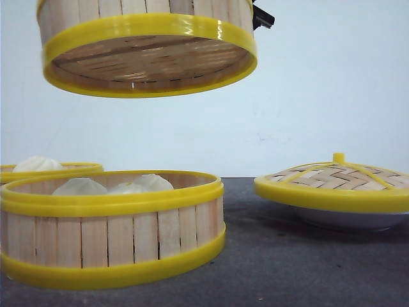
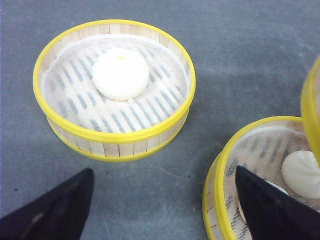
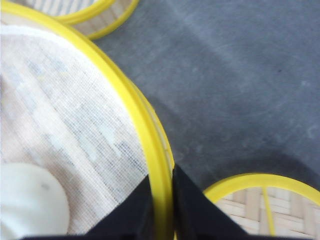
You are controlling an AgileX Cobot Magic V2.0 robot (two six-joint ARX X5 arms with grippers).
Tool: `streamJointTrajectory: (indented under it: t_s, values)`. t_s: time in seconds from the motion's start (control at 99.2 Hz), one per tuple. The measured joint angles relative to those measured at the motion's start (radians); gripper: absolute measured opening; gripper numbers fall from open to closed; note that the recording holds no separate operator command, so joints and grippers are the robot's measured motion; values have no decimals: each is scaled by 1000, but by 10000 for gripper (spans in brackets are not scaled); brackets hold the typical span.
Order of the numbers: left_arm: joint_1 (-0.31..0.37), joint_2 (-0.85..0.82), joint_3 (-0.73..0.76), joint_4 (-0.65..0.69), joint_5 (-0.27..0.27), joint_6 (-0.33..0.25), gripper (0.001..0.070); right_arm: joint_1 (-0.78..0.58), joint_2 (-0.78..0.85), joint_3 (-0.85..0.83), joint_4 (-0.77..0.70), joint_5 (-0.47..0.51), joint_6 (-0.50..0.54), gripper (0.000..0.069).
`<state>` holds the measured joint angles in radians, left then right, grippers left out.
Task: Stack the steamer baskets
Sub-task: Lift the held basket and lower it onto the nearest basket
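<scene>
Above table, right claw (image 3: 161, 210) pinches raised steamer basket (image 1: 148, 45) rim, top cropped; left claw (image 2: 165, 205) spread.

It looks like a test room, not a real kitchen; a plain white wall (image 1: 332, 77) stands behind a bare dark grey table (image 1: 287, 256); no stove or sink shows.

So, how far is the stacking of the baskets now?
No basket is stacked yet. In hand: the right hand is shut on the rim of the lifted basket, which hangs above the front basket with its buns. Left: set it down on that one, then add the far basket, which sits alone on the table. The left hand is open and holds nothing.
</scene>
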<state>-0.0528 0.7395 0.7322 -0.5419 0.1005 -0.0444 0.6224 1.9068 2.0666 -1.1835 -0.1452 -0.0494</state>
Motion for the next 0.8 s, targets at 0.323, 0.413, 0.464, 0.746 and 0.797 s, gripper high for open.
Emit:
streamJointTrajectory:
  t_s: [0.323,0.413,0.464,0.746,0.797]
  values:
    - [0,0,0,0,0,0,551,35,-207,-409,282,-53,0,25]
    - [0,0,0,-1,0,0,551,38,-204,-448,324,-53,1,25]
    - [0,0,0,0,0,0,551,42,-202,-467,349,-53,0,25]
    - [0,0,0,0,0,0,551,53,-200,-506,480,-52,0,25]
    - [0,0,0,-1,0,0,551,53,-194,-506,493,-53,0,25]
